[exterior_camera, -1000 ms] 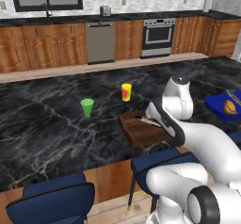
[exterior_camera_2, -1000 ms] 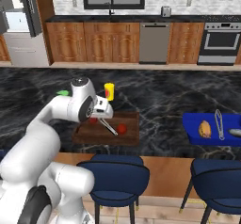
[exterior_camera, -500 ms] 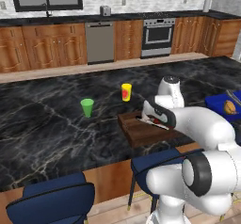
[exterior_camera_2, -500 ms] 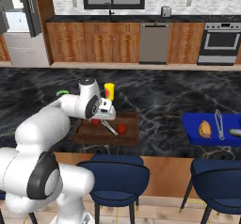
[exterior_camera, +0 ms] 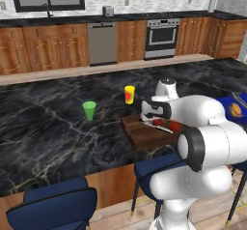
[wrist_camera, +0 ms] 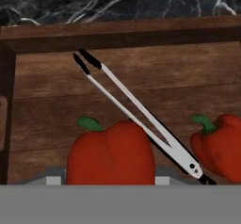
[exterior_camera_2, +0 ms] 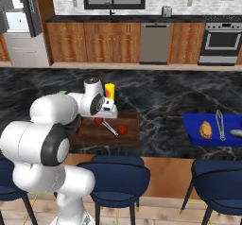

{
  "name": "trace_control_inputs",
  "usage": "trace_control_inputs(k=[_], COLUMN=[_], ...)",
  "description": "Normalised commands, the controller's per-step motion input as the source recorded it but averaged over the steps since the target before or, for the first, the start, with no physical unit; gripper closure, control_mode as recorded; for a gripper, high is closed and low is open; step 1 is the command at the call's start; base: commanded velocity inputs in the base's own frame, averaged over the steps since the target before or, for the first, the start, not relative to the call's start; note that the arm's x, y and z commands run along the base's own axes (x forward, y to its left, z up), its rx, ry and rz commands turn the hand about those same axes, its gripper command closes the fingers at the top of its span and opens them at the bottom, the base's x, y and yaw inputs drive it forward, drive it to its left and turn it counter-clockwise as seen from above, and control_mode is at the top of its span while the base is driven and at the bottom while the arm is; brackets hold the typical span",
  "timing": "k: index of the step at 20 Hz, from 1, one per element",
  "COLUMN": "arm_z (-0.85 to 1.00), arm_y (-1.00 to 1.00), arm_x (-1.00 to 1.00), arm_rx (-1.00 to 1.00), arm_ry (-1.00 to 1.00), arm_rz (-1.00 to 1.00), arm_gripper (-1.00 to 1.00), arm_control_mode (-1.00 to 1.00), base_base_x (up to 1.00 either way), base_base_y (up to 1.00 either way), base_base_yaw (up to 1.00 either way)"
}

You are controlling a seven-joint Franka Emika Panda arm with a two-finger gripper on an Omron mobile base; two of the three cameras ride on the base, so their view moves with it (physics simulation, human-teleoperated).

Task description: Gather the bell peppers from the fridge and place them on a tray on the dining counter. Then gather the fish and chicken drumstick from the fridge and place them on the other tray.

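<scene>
Over the dining counter, black marble with white veins. My pincer hangs low above the wooden tray, at its back left part as the right base view has it. From the hand view I look down into the same tray.

Count of bell peppers: two, both red with green stems, one lying on the wooden tray, the other right at my pincer. One bell pepper sits right at the bottom of the hand view, between my fingers; in the right base view it shows just below the pincer. The second pepper lies off to the side, apart from the first.

One pair of tongs, silver with dark tips, lies across the tray between the two peppers, its hinge end close to the second pepper.

My finger tips are hidden by the near pepper and the hand itself, so I cannot tell whether the jaws stand apart or are closed on that pepper.

Trays: two. The other is a blue tray, well apart to the right along the same counter. On it: one orange-brown chicken drumstick, one more pair of tongs, and a grey fish at the frame edge.

Cups: two. A yellow cup just behind the wooden tray, a green cup further left.
</scene>
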Motion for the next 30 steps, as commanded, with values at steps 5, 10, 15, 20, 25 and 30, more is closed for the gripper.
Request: trace_control_inputs(k=[5, 10, 15, 20, 25, 30], arm_z=[-0.39, -0.45, -0.26, -0.13, -0.11, 0.11], arm_y=[0.09, 0.01, 0.00, 0.03, 0.09, 0.00], arm_x=[0.18, 0.01, 0.10, 0.15, 0.00, 0.00], arm_rx=[0.00, 0.00, 0.00, 0.00, 0.00, 0.00], arm_ry=[0.02, 0.01, 0.01, 0.03, 0.06, 0.11], arm_rz=[-0.03, -0.06, -0.07, -0.06, -0.03, -0.01], arm_gripper=[1.00, 1.00, 1.00, 1.00, -1.00, -1.00], arm_control_mode=[-1.00, -1.00, -1.00, -1.00, -1.00, -1.00], base_base_x=[0.00, 0.00, 0.00, 0.00, 0.00, 0.00], base_base_y=[0.00, 0.00, 0.00, 0.00, 0.00, 0.00], base_base_yaw=[0.00, 0.00, 0.00, 0.00, 0.00, 0.00])
